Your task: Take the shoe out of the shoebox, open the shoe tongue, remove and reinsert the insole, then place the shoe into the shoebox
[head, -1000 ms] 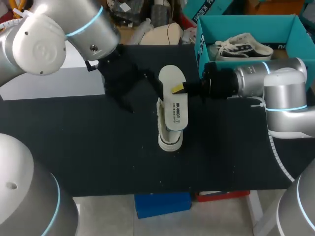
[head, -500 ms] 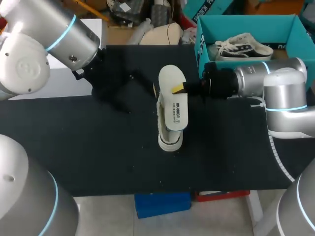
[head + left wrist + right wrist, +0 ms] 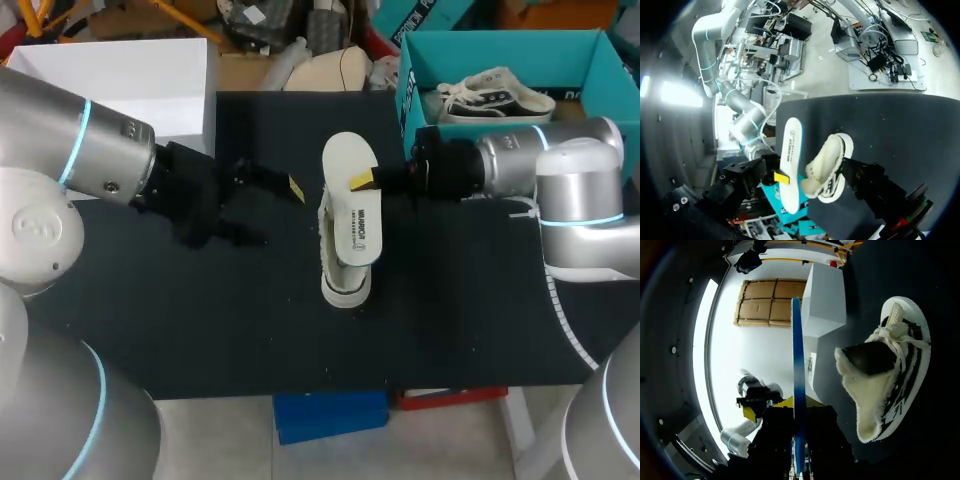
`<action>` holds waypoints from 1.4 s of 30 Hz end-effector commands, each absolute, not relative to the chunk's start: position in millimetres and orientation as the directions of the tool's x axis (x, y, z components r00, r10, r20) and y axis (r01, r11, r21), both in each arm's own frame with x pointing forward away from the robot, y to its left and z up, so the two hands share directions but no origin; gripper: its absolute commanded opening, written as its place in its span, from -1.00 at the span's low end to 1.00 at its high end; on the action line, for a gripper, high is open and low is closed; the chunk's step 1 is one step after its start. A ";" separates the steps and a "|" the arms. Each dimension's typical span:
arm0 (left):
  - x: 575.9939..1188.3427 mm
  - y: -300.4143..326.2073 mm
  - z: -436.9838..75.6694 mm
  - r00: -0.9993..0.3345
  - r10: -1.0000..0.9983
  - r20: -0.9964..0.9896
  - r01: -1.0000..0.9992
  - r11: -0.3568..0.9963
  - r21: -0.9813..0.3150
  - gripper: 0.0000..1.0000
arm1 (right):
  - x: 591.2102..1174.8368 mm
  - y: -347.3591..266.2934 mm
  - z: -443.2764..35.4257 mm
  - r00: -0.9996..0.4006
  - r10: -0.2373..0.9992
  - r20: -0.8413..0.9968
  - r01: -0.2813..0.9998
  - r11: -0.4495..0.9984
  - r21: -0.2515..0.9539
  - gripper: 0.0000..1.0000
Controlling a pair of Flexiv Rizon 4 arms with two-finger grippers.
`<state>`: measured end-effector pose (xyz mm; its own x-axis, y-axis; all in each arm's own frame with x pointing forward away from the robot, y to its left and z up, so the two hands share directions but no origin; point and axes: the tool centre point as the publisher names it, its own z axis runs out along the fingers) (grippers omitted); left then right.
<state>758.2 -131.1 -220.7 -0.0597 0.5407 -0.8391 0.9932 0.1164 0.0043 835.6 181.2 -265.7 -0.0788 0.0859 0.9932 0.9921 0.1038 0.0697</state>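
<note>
Your right gripper [image 3: 366, 181] is clamped on the insole [image 3: 352, 200], holding it face up just above the shoe [image 3: 345, 272], likely lined up to slide back inside. The shoe lies on the table [image 3: 200, 320], well apart from the shoebox [image 3: 500, 50]. Your left gripper [image 3: 290, 188] hangs just beside the shoe, probably to steady it. It is open.

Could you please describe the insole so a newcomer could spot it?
Mid-table on the black table, left of the teal shoebox, lies a pale shoe. The insole is the flat cream oval beside it, held by the right gripper.
</note>
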 end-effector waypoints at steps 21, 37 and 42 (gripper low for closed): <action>758.2 -141.8 -243.6 0.034 0.011 -0.999 0.972 0.231 0.036 1.00 | 835.4 181.9 -265.6 -0.078 0.088 0.993 0.992 0.103 0.069 -1.00; 793.4 -194.2 -261.4 0.061 0.000 -0.998 0.981 0.184 0.060 0.17 | 835.4 181.9 -265.6 -0.078 0.088 0.993 0.992 0.103 0.069 -1.00; 801.2 -208.9 -262.4 0.082 0.020 -0.996 0.980 0.179 0.084 -0.19 | 835.4 181.9 -265.6 -0.078 0.088 0.993 0.992 0.103 0.069 -1.00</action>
<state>789.6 -189.5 -261.9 0.0786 0.0151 -0.9968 0.9799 0.1829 0.0801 835.6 181.3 -265.7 -0.0788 0.0858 0.9932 0.9921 0.1039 0.0697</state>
